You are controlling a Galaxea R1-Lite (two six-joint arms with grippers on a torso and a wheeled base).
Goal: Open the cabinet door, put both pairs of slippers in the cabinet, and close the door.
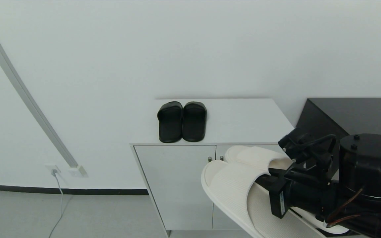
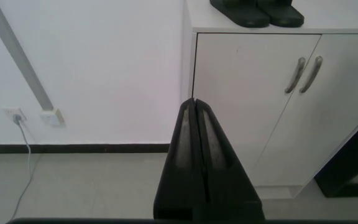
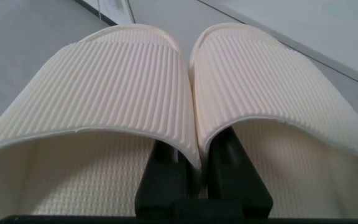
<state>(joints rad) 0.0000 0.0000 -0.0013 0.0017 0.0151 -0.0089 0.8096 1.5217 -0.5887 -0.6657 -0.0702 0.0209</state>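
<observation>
**White slippers (image 1: 236,185) in your right gripper (image 3: 194,163); cabinet (image 1: 174,185) shut.**
Your right gripper pinches the two inner strap edges together and holds the pair in the air in front of the cabinet, toes toward its handles (image 1: 215,159). Both doors are closed. The black slippers (image 1: 181,121) sit side by side on the cabinet top, near its front edge, left of centre. Your left gripper (image 2: 195,109) has its fingers pressed together with nothing between them, low and facing the cabinet front.

Black slippers (image 1: 182,121) sit side by side atop the white cabinet (image 1: 174,185), doors shut, as a cream ribbed pair (image 1: 240,186) hangs pinched together in the right gripper (image 3: 194,167) before it
</observation>
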